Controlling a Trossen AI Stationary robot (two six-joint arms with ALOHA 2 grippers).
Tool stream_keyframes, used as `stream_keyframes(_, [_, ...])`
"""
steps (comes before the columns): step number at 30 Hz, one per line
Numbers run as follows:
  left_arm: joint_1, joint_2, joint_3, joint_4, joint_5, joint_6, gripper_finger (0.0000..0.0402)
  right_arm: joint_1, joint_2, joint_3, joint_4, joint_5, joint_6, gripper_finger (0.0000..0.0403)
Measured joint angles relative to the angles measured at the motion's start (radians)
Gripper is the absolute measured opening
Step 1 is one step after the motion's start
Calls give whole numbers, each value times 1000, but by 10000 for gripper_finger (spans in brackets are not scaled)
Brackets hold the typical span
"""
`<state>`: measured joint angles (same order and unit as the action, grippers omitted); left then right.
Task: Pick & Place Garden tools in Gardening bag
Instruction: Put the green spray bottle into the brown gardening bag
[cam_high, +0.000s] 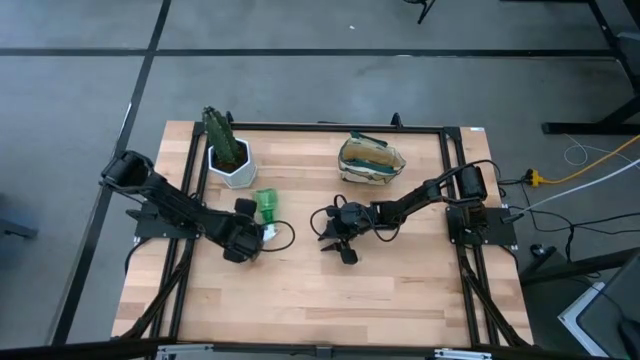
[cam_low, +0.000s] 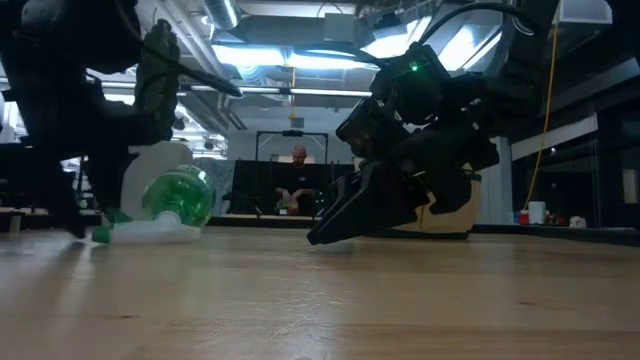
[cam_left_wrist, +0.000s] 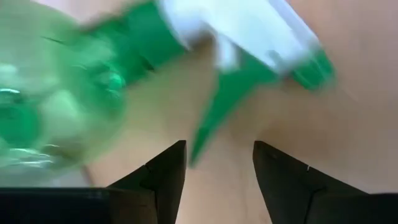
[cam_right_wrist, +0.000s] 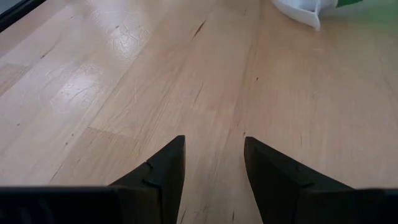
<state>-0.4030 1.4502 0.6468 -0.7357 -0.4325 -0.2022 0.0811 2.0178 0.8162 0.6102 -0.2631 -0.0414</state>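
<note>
A green spray bottle (cam_high: 266, 206) with a white head (cam_left_wrist: 249, 25) and a green trigger (cam_left_wrist: 217, 106) lies on its side on the table, just in front of the cactus pot. My left gripper (cam_left_wrist: 217, 146) hangs open over the head end, slanting down, its fingers a little short of the trigger tip and touching nothing. My right gripper (cam_right_wrist: 213, 138) rests low at mid-table, open over bare wood, pointing toward the bottle. The beige gardening bag (cam_high: 371, 160) with dark green trim stands at the back of the table, just right of centre.
A white hexagonal pot with a green cactus (cam_high: 229, 152) stands at the far left, close behind the bottle. A black frame (cam_high: 300, 127) runs around the tabletop. Bare wood lies along the near edge. A person sits in the room beyond the table (cam_low: 297, 180).
</note>
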Motion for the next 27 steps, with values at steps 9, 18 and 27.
stream_keyframes(9, [1, -1, 1, 54, 110, -20, 122, 0, 0, 0, 0, 0, 0, 167])
stream_keyframes(18, [0, -1, 1, 201, 82, -4, 58, 0, 0, 0, 0, 0, 0, 167])
stream_keyframes(27, [10, -1, 1, 246, 83, -27, 40, 0, 0, 0, 0, 0, 0, 167])
